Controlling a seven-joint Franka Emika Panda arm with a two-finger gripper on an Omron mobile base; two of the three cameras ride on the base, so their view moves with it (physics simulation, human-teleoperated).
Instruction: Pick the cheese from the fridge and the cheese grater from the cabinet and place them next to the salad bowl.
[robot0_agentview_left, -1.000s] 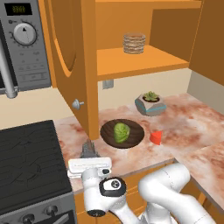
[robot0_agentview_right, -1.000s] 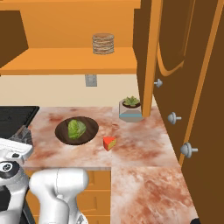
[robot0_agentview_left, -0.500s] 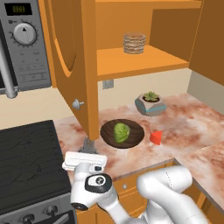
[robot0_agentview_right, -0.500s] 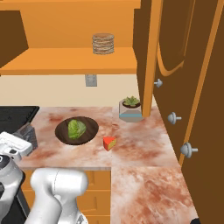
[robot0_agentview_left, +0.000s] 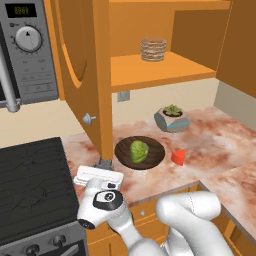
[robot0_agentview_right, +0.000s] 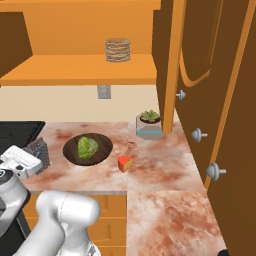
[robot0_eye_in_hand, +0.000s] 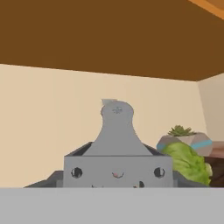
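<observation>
Hand slightly higher since earlier frames; bowl, cheese unmoved. Gripper (robot0_agentview_left: 99, 176) low at bench (robot0_agentview_left: 220, 150) front-left edge, by stove (robot0_agentview_left: 30, 185). Jaws: cannot tell if wide or narrow, tips hidden. Grater (robot0_agentview_right: 39, 151) held upright in gripper, left of bowl (robot0_agentview_left: 140, 152); fills hand view centre (robot0_eye_in_hand: 117, 162). Cheese (robot0_agentview_left: 178, 157) on bench just right of bowl. Pot (robot0_agentview_left: 171, 118) behind bowl. Cabinet (robot0_agentview_left: 80, 60) door open; basket (robot0_agentview_left: 153, 49) on shelf. Microwave (robot0_agentview_left: 25, 50) far left.

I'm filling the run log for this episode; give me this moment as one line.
cheese: on counter right of bowl | grater: held in gripper, left of bowl | gripper: holding grater, jaw width unclear | cabinet: door open
</observation>
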